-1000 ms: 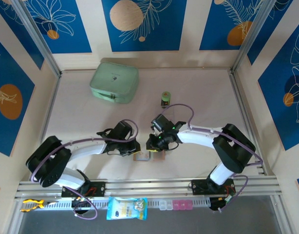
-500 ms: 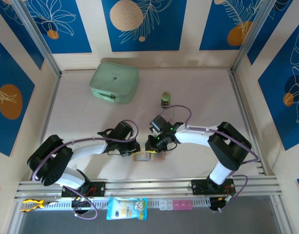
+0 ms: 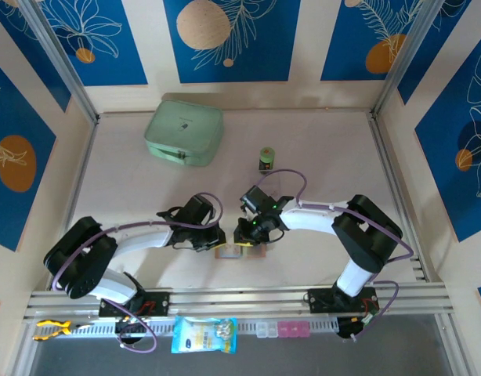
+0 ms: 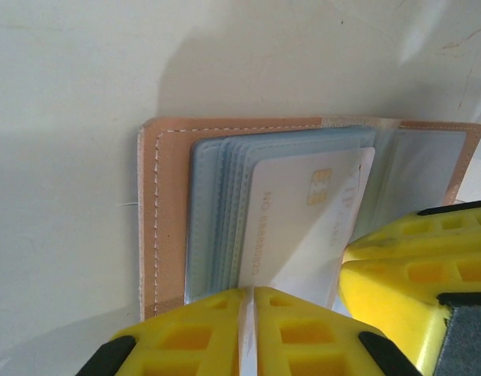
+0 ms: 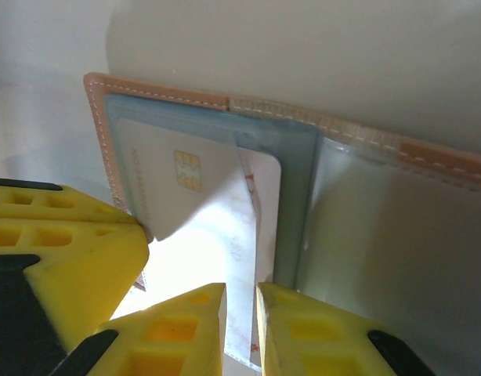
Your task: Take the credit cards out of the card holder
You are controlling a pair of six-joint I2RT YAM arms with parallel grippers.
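Observation:
The card holder (image 3: 239,252) lies open near the table's front edge, pinkish-brown (image 4: 150,211) with pale blue sleeves (image 4: 217,204). A white credit card with a gold chip (image 4: 295,211) sits in one sleeve. My left gripper (image 4: 249,291) is shut on a thin sleeve edge of the holder, at its near left (image 3: 217,241). My right gripper (image 5: 240,288) is part open around a pale credit card with red print (image 5: 247,235) that sticks partly out of the holder (image 5: 397,235). The chip card (image 5: 178,188) lies beside it. Both grippers meet over the holder, the right gripper (image 3: 242,236) close to the left one.
A mint-green case (image 3: 184,131) sits at the back left. A small green-and-black cylinder (image 3: 266,159) stands behind the right arm. Side walls close the table in. A snack packet (image 3: 203,334) and small boxes (image 3: 278,329) lie below the front rail.
The right arm's elbow has shifted slightly left. Both grippers stay at the card holder with their openings unchanged.

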